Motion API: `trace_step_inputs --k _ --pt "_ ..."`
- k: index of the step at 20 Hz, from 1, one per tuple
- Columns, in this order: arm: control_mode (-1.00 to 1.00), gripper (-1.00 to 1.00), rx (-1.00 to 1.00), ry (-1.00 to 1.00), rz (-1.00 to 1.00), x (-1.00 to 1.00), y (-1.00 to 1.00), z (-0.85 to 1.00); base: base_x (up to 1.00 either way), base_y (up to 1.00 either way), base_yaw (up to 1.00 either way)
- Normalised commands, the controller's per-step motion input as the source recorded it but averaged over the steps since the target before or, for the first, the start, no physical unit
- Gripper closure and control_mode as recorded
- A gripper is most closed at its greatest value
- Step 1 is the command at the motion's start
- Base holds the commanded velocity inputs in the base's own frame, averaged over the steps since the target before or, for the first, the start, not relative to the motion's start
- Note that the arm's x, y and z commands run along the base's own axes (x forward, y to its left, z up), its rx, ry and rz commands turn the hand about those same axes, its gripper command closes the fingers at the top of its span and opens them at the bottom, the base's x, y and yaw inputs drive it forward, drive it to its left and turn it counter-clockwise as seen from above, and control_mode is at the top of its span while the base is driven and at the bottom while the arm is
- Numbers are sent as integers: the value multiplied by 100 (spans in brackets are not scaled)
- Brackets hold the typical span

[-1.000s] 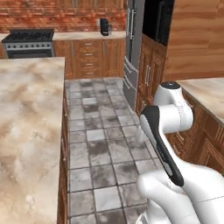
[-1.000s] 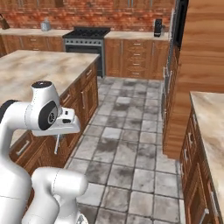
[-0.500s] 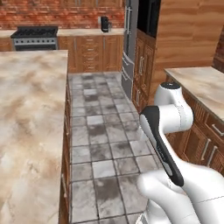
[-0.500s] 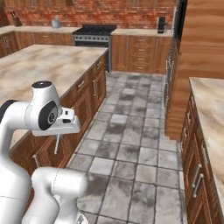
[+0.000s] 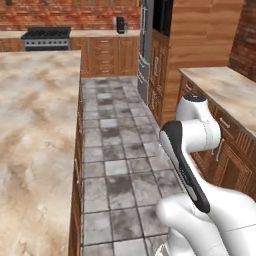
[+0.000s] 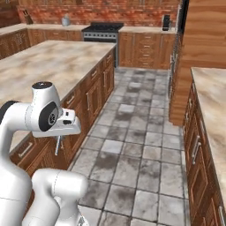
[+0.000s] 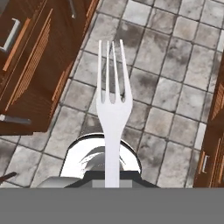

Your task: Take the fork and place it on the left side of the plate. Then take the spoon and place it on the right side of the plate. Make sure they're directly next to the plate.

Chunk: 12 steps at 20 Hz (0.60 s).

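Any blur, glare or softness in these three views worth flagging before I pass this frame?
Hand view: the fork is sharp and evenly lit, its prongs crisp against the floor tiles. Left base view: the island counter looks soft and smeared, without harsh glare. Right base view: the stove and back wall are slightly blurred by distance; lighting is flat, with faint shadows.

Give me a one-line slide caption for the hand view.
Fork held in the shut end effector, prongs pointing away, above the grey tiled kitchen floor between wooden cabinets.
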Motion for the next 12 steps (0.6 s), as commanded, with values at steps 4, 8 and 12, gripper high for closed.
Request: trace_step_inputs --k 4,8,12 --pt "100 100 0 0 0 0 0 0 -100 23 3" --pt "100 100 0 0 0 0 0 0 -100 24 3" --pt "100 100 0 0 0 0 0 0 -100 25 3"
